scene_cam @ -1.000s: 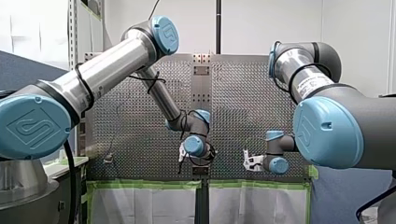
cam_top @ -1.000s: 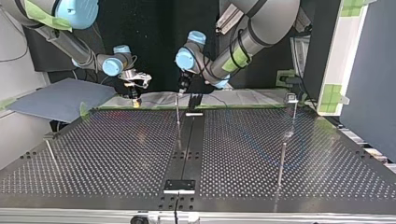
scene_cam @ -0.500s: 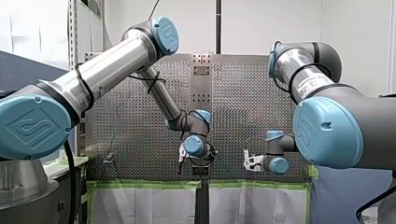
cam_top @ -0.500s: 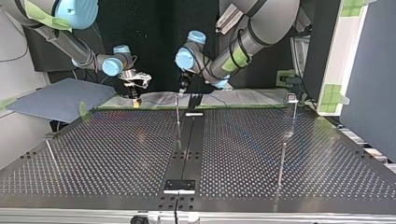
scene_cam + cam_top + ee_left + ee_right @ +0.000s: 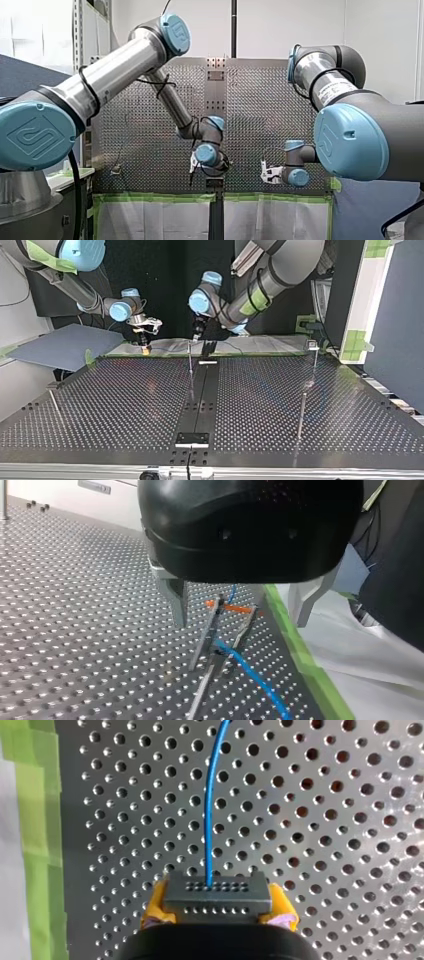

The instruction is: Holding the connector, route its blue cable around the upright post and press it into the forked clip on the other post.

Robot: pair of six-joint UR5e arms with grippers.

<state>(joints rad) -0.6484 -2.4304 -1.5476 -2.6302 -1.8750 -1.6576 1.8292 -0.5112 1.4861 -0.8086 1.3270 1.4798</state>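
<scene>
In the right wrist view my right gripper [image 5: 218,913] is shut on the grey connector [image 5: 217,896], its yellow pads [image 5: 152,912] on both sides. The blue cable [image 5: 212,810] runs straight ahead from the connector over the perforated panel. In the left wrist view my left gripper [image 5: 240,623] hangs open, its metal fingers [image 5: 175,600] on either side of the forked clip [image 5: 212,630]. The blue cable [image 5: 252,675] lies in the fork below an orange band [image 5: 235,608]. In the top view my right gripper [image 5: 144,340] and my left gripper [image 5: 197,332] are at the panel's far edge, beside the thin clip post [image 5: 190,357].
More thin posts stand at the top view's right [image 5: 301,415], far right [image 5: 314,356] and left [image 5: 53,401]. Green tape [image 5: 300,660] marks the panel edge close to the clip. A dark central strip [image 5: 200,395] runs across the perforated panel.
My left arm has risen slightly and its gripper has drifted a little away from the clip post. My right arm has not moved.
</scene>
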